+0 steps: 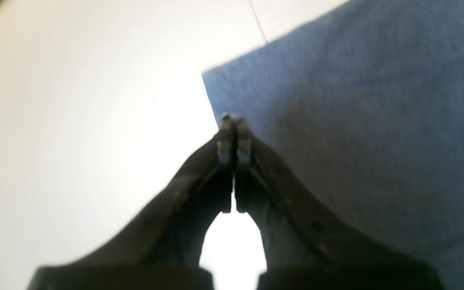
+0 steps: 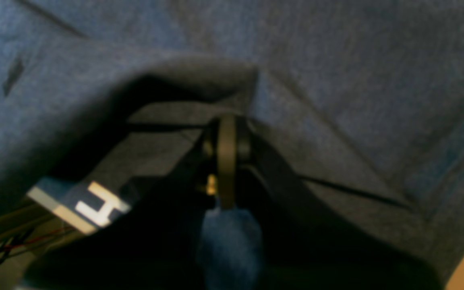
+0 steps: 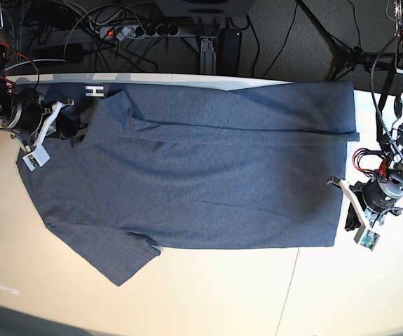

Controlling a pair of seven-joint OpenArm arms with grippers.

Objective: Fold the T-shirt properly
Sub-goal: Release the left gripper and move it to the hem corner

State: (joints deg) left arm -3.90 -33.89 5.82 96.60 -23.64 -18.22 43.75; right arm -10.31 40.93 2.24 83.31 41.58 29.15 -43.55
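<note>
The T-shirt (image 3: pixel 208 168) lies flat on the table (image 3: pixel 208 294), its long axis running from my right gripper (image 3: pixel 64 120) at the collar and shoulder end to my left gripper (image 3: pixel 350 218) at the hem end. My right gripper is closed and empty above the T-shirt near the white lettering (image 3: pixel 93 90). My left gripper is pressed together and empty, just beside the T-shirt's hem corner (image 1: pixel 208 76), so it is the nearer one for taking that corner.

left hand (image 1: pixel 234 121) closed and empty, right hand (image 2: pixel 227 133) closed and empty above the fabric
</note>
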